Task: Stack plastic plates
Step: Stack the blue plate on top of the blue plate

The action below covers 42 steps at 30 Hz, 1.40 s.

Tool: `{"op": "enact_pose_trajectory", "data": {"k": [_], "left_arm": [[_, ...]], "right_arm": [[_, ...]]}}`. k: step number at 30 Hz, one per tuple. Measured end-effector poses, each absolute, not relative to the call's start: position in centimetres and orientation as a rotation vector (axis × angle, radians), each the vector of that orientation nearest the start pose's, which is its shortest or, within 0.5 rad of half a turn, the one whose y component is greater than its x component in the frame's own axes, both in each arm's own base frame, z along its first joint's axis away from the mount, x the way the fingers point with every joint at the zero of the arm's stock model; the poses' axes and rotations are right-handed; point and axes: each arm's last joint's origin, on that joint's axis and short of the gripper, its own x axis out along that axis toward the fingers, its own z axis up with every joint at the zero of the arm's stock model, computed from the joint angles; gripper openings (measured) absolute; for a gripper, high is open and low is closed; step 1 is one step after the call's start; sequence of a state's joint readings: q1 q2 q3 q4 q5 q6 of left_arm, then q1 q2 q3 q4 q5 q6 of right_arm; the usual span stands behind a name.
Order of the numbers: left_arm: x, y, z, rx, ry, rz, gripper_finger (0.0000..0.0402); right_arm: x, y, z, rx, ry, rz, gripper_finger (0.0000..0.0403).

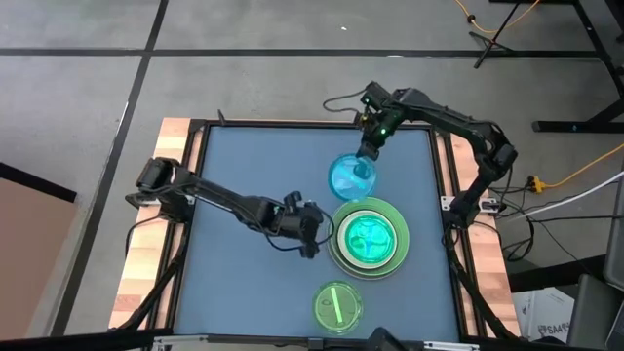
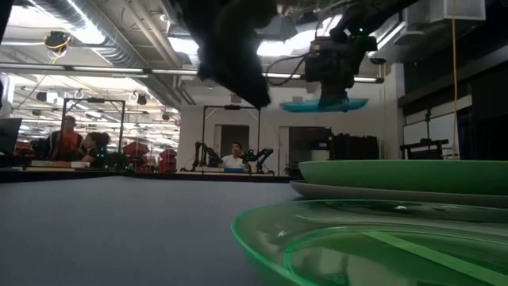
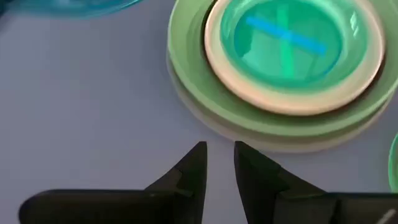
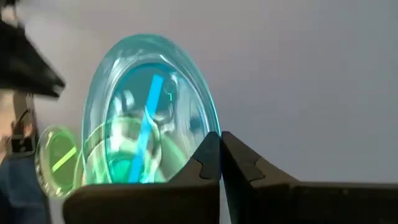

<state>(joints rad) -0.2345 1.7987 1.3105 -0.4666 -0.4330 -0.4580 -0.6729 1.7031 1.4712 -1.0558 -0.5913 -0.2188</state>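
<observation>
A stack stands on the table's right half: a large light green plate over a grey one, a white plate and translucent green and blue plates on top. My right gripper is shut on a translucent blue plate, held in the air beyond the stack's far side. A translucent green plate lies flat near the near edge. My left gripper, open by a narrow gap, hovers just left of the stack and touches nothing. My right gripper pinches the blue plate's rim on its far side between the two fingers. The fingers come from above and from the far side, slanting down. The plate is lifted clear of the table and hangs roughly level below the gripper.
The table's edge rails frame the blue-grey mat. The mat's left half and far left corner hold no objects. People sit at desks in the room behind the table.
</observation>
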Motion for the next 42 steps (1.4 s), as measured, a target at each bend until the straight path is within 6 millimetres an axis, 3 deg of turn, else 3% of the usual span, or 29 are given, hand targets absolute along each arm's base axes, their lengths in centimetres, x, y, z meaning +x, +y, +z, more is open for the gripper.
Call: {"op": "enact_pose_trajectory", "data": {"k": [8, 15, 21, 25, 42], "left_arm": [[35.4, -9.0, 22.8, -0.05, 0.9, 0.369, 0.0073], [35.0, -10.1, 22.8, -0.04, 0.904, 0.344, 0.0073], [35.0, -10.3, 22.8, -0.044, 0.899, 0.341, 0.0073], [35.0, -10.3, 22.8, -0.062, 0.896, 0.35, 0.0073], [35.0, -10.3, 22.8, -0.067, 0.894, 0.352, 0.0073]], "right_arm": [[29.9, -13.9, 27.4, 0.482, 1.101, 0.221, 0.0], [30.6, -8.3, 23.6, 0.461, 1.234, 0.384, 0.0], [31.0, -5.3, 20.9, 0.385, 1.241, 0.446, 0.0], [31.0, -4.5, 20.2, 0.321, 1.253, 0.43, 0.0], [30.5, -4.9, 19.4, 0.108, 1.296, 0.42, 0.0]]}}
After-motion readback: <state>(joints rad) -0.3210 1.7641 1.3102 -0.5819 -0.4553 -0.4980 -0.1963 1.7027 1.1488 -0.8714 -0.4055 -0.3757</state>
